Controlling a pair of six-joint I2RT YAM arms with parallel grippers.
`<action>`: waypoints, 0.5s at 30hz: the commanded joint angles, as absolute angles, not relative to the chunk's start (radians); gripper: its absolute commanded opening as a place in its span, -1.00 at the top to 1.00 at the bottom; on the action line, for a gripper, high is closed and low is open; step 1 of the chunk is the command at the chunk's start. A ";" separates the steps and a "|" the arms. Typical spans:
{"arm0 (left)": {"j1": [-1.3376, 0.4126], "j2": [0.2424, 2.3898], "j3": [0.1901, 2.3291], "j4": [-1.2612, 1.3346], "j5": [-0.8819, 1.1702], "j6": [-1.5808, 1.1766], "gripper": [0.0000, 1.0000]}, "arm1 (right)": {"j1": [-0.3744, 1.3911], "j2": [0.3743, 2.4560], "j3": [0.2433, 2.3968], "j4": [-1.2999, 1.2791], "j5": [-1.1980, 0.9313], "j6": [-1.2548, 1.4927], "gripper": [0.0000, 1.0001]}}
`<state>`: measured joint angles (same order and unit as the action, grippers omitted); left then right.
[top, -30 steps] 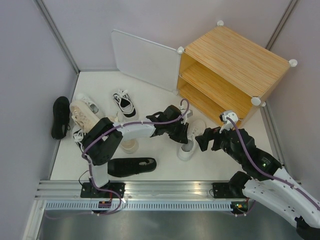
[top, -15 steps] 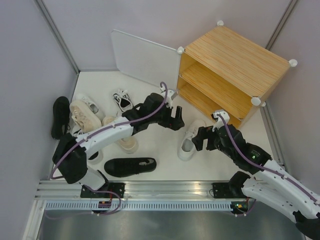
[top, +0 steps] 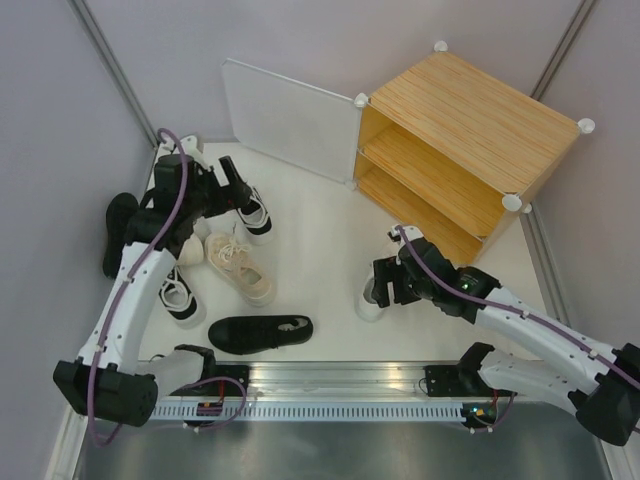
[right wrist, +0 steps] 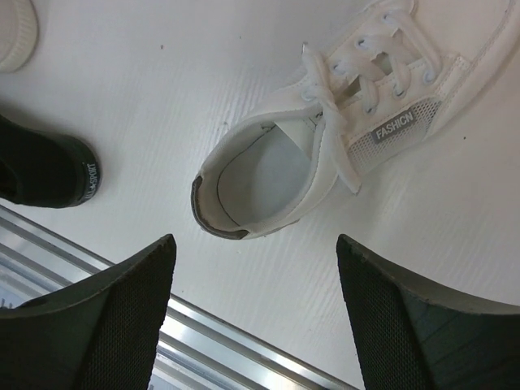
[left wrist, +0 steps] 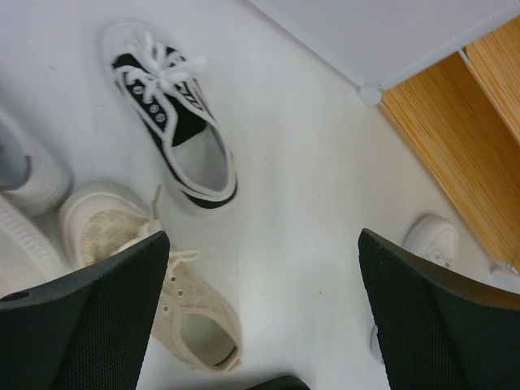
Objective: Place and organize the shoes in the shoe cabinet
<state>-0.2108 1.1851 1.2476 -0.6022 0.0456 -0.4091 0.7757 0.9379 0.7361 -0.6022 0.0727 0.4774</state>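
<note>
The shoe cabinet (top: 470, 150) has its white door (top: 290, 120) swung wide, so both wooden shelves face the shoes. No shoe shows on the visible shelf boards, though the deeper part is hidden from above. Just in front of the cabinet's lower opening, the right gripper (right wrist: 256, 317) hangs over a white sneaker (right wrist: 325, 154). Its fingers are spread wide either side of the heel end, clear of it and gripping nothing. That line-up suggests a grasp across the heel collar, probably the firmest rim to pinch. Well to the left of the cabinet, beyond the door's free edge, the left gripper (left wrist: 264, 317) is also spread wide and empty. It looks down on a black-and-white sneaker (left wrist: 175, 122) and a cream shoe (left wrist: 199, 325) beside it. A black shoe (top: 260, 332) lies farther out from the cabinet front, on its left. The white sneaker, nearest the cabinet, looks the natural first load, having the shortest carry.
</note>
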 commanded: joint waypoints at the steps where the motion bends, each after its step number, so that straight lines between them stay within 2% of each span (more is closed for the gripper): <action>1: -0.153 1.099 1.200 -0.667 -0.029 -0.365 -1.00 | 0.808 0.986 0.761 -0.611 0.113 0.547 -0.68; 10: -0.149 0.917 0.913 -0.549 -0.178 -0.325 -0.98 | 0.975 1.090 0.756 -0.488 0.176 0.589 -0.61; 15: -0.149 0.904 0.911 -0.551 -0.183 -0.319 -0.96 | 1.052 1.196 0.798 -0.485 0.232 0.563 -0.58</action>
